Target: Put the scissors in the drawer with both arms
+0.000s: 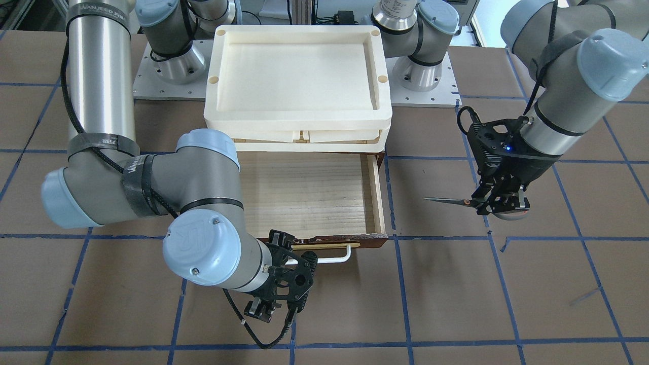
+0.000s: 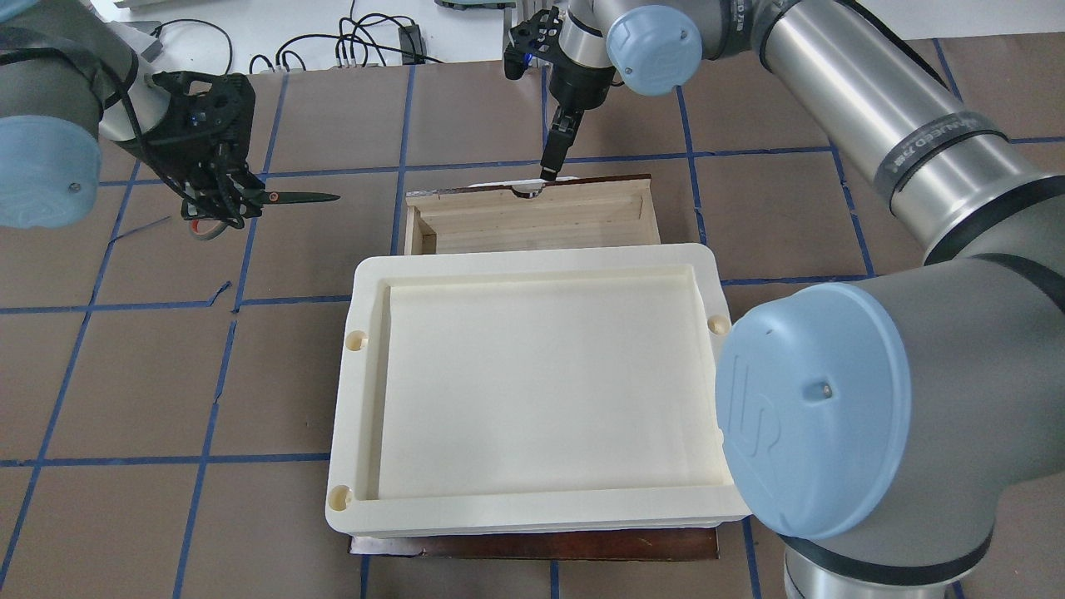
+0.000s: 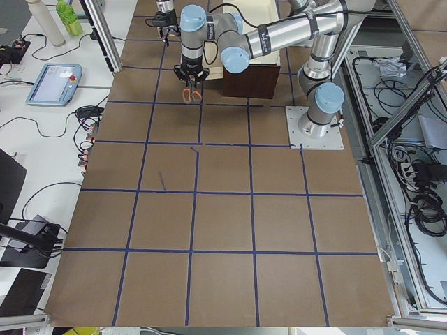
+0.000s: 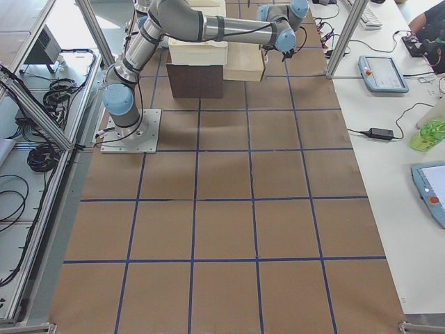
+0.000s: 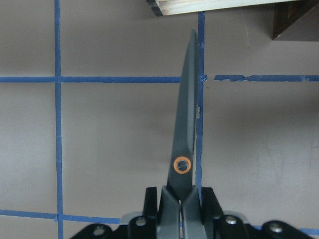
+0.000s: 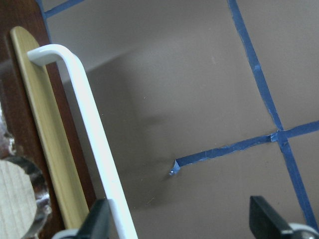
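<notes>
We judge the drawer-opening step done and the carrying step in hand. The drawer (image 1: 378,195) stands pulled out from under the cream tray (image 1: 296,31), in the middle of the front-facing view. The part of its pale wooden floor not covered by the right arm lies bare.

The scissors (image 1: 453,201) are not in it. They hang above the bench (image 1: 456,304) at right of centre in that view, clamped at the handles by the left tool (image 1: 499,204). The blades are shut and level, pointing toward the drawer's side wall and apart from it. In the left wrist view the blade tip aims at the drawer's corner at the top of the frame.

The right tool (image 2: 551,166) hangs at the drawer front, its fingers apart. One finger (image 6: 97,221) is just beside the white handle (image 6: 87,124), and we cannot tell whether they touch.

Next, we think, the left arm must carry the scissors over the side wall, clear of the rim and tray edge, lower them onto the floor and let go. The right arm's elbow hangs over part of the drawer and may crowd that path.
</notes>
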